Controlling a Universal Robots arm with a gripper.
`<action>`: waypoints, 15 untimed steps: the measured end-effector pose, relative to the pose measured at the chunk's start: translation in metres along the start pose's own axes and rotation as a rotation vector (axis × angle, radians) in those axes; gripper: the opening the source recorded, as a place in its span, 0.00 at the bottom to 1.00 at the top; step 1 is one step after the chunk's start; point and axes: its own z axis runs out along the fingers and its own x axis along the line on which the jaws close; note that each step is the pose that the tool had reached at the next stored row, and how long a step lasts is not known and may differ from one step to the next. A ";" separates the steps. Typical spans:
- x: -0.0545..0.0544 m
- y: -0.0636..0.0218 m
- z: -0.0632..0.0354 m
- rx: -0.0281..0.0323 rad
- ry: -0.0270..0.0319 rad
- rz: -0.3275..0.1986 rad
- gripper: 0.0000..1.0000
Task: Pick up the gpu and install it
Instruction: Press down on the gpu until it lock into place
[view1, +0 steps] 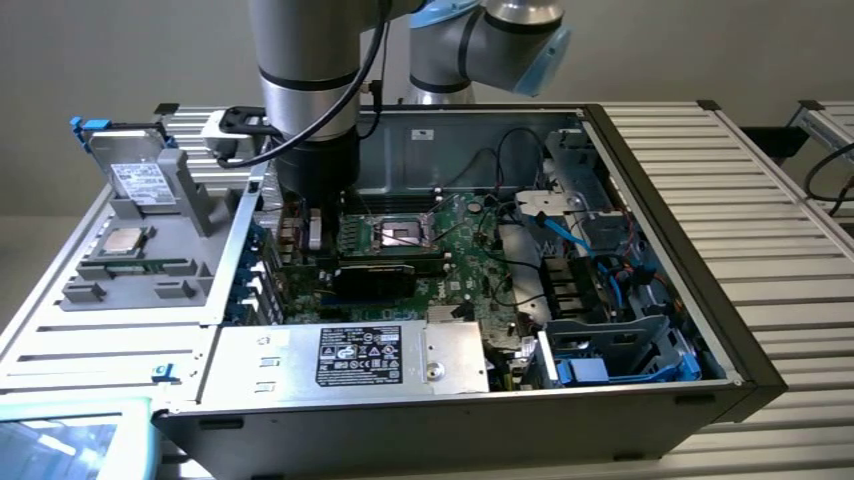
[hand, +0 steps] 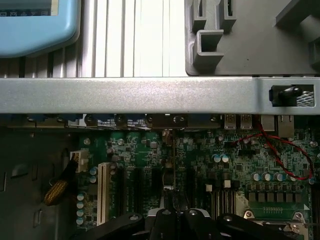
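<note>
The gpu (view1: 387, 275) stands on edge inside the open computer case, its black block showing just in front of the processor socket (view1: 400, 235). In the wrist view the gpu (hand: 167, 165) is a thin edge running along an expansion slot of the green motherboard (hand: 240, 160), and its end meets the case's rear wall (hand: 150, 95). My gripper (view1: 314, 235) reaches straight down into the case at the exterior view's left. Its dark fingers (hand: 165, 220) are shut on the card's upper edge, gripper (hand: 172, 217). I cannot tell how deep the card sits in the slot.
A silver power supply (view1: 360, 355) fills the case's near side, and a drive cage with blue cables (view1: 627, 340) is on the exterior view's right. A grey parts holder (view1: 134, 250) and a blue-framed touchscreen (view1: 67, 440) lie outside the case. A red wire (hand: 285, 155) loops over the board.
</note>
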 end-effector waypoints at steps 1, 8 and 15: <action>0.000 0.0000 0.0002 -0.0001 0.0000 0.000 0.12; 0.000 0.0000 0.0006 0.0003 -0.0006 0.000 0.12; 0.000 0.0001 0.0037 0.0010 -0.0013 0.000 0.12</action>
